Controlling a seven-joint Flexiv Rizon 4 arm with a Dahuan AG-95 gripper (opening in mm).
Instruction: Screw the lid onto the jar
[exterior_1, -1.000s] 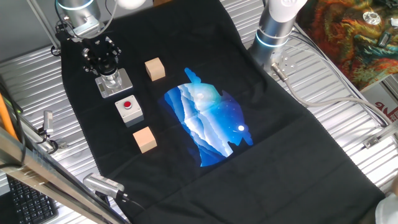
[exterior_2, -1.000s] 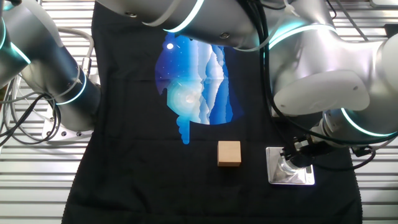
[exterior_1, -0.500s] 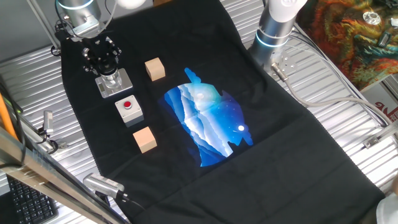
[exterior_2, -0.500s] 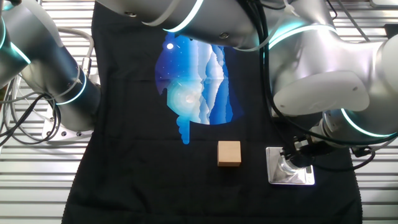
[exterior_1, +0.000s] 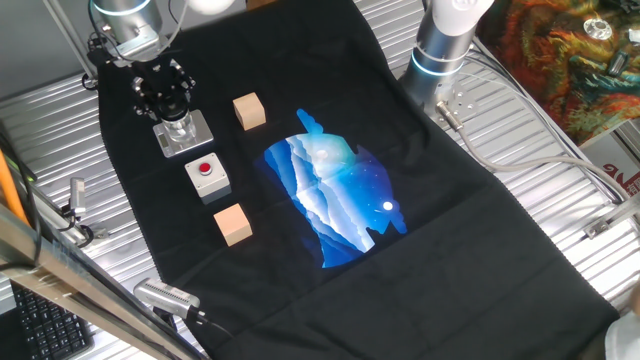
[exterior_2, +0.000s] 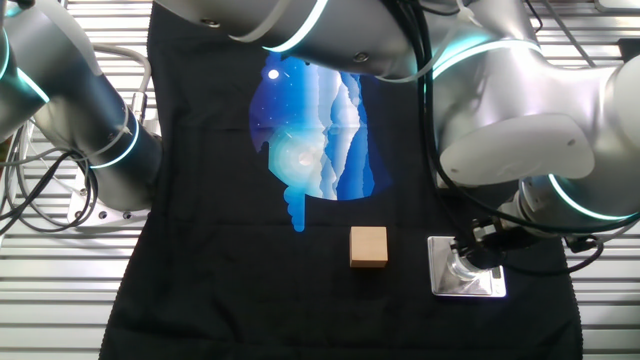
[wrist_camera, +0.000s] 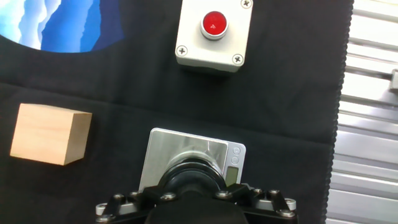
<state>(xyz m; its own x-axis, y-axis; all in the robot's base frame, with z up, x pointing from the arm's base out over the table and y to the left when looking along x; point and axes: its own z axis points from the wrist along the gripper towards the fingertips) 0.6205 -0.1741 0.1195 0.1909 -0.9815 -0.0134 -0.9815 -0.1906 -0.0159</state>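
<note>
- Surface (exterior_1: 470, 250) under black cloth: jar (exterior_1: 181, 129) stands upright on a small digital scale (wrist_camera: 186, 149), near the grey box with red button (wrist_camera: 213, 34) and two wooden cubes (exterior_1: 249, 111).
- Hand (wrist_camera: 193, 180) sits directly over the jar top, wrapped around a dark round lid (wrist_camera: 191, 174); finger gap hidden, so grip cannot be confirmed.
- Lid is on the jar mouth; judged mid-screwing, tightening and release still left.

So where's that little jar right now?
In one fixed view the jar stands on a small digital scale at the cloth's far left, directly under the gripper, beside a wooden cube and the red-button box.
</note>
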